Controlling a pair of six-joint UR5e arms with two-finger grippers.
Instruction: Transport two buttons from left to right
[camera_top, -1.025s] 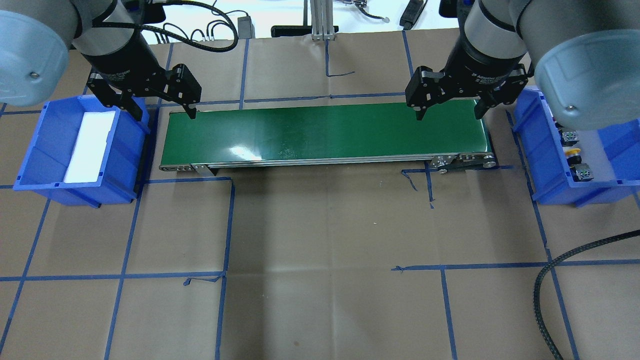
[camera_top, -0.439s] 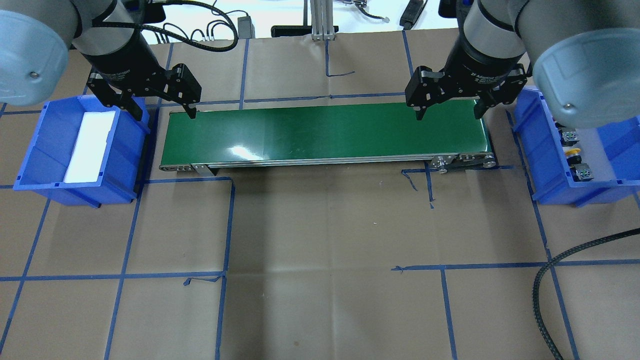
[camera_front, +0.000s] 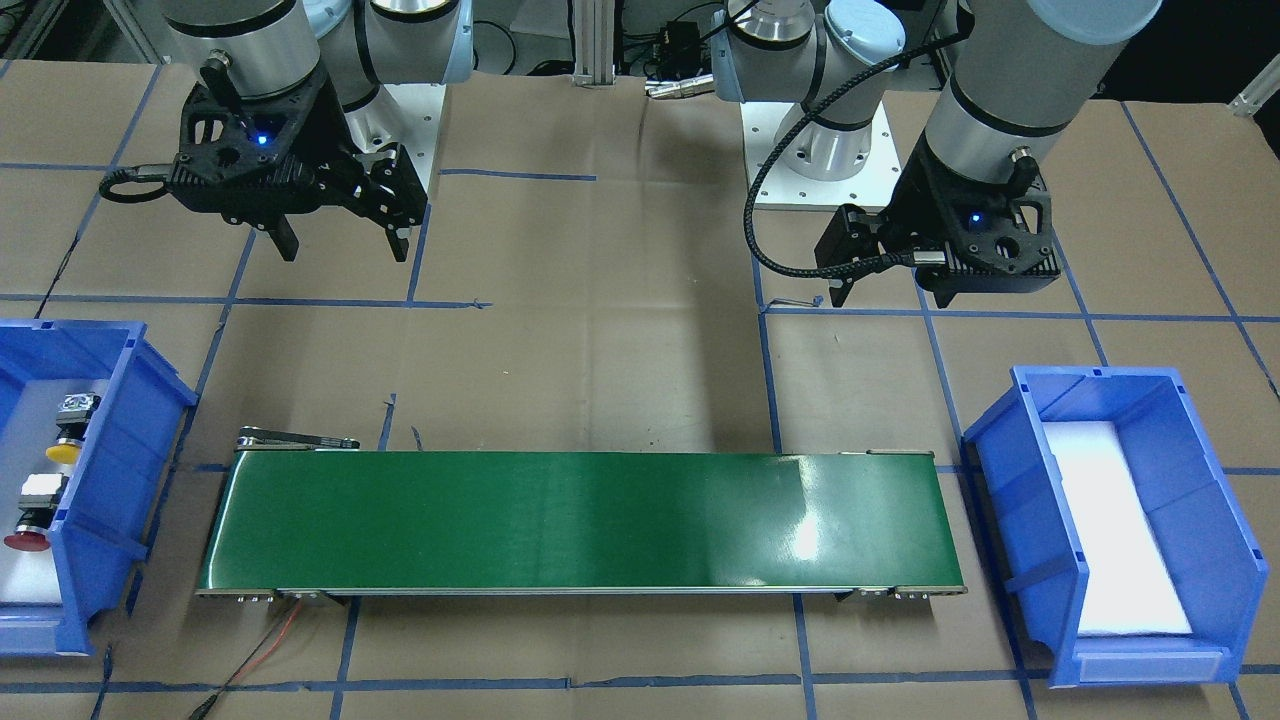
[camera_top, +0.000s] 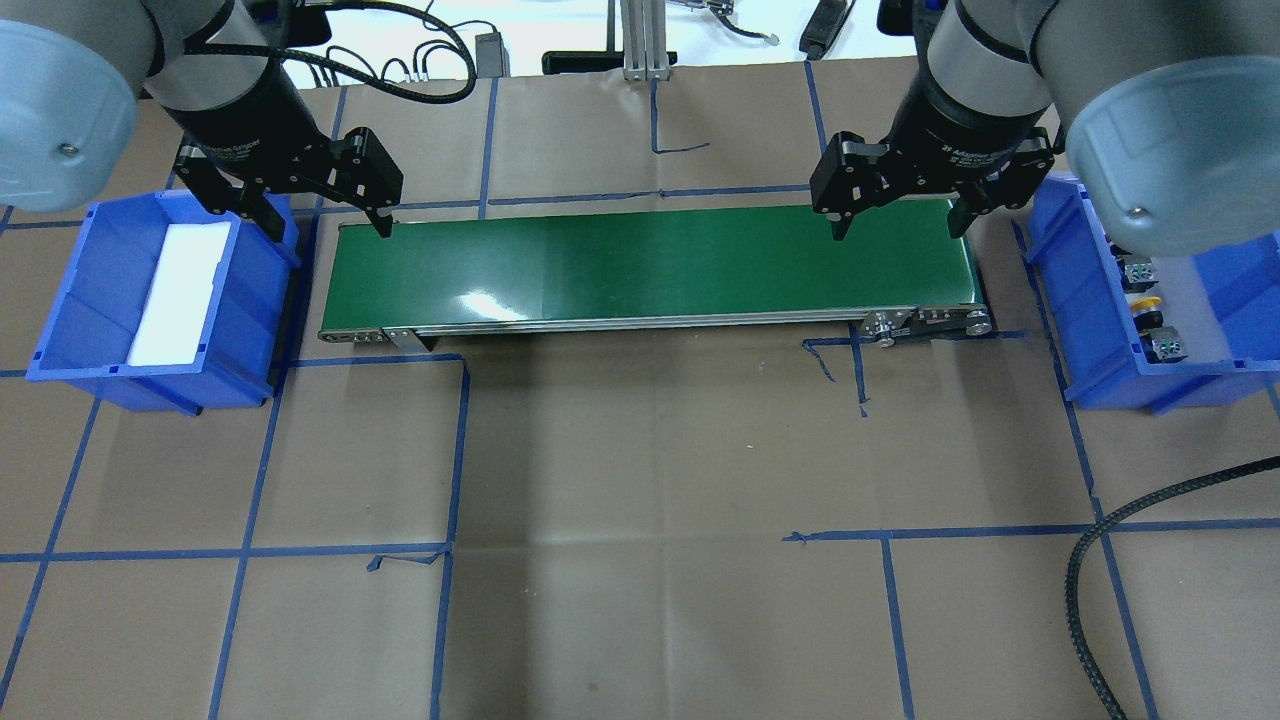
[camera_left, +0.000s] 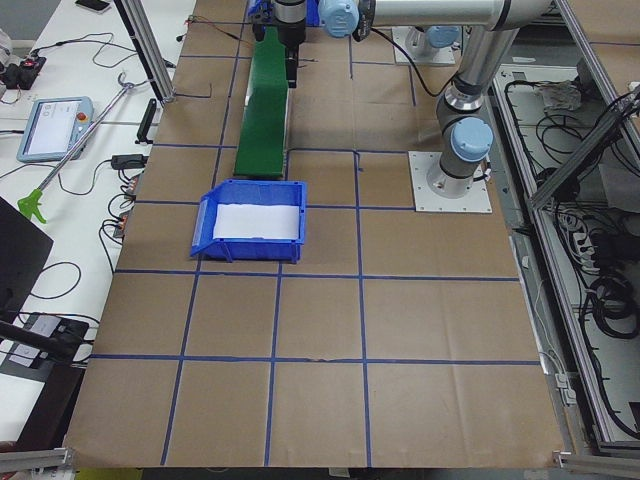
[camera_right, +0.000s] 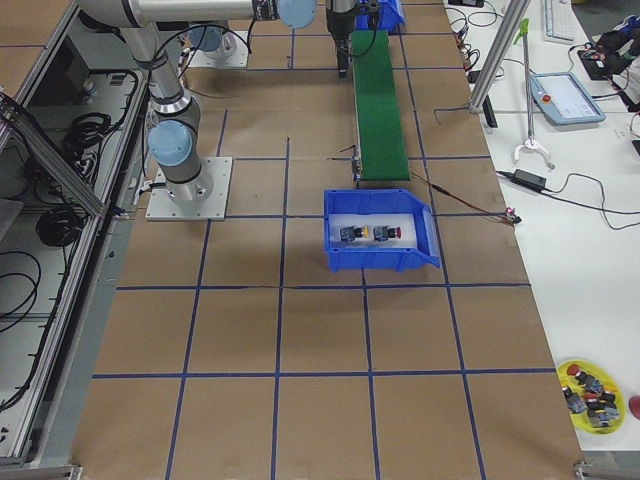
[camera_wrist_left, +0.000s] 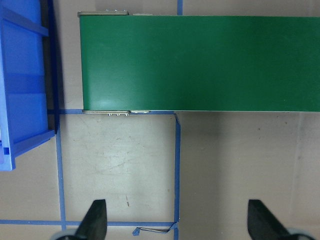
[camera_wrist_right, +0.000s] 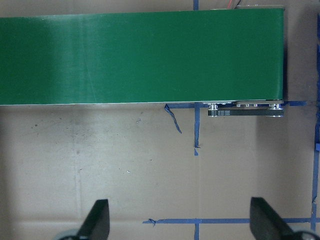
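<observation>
While the left gripper (camera_top: 328, 228) hangs wide open and empty near the green conveyor belt's (camera_top: 650, 265) left end, the right gripper (camera_top: 899, 230) gapes empty near its right end, beside the blue bin (camera_top: 1075, 300) holding the yellow button (camera_front: 68, 430) and red button (camera_front: 33, 515).

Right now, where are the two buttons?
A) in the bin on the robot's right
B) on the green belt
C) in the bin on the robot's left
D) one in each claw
A: the yellow button and the red button both lie inside the right-side blue bin. The left-side blue bin shows only its white liner.
</observation>
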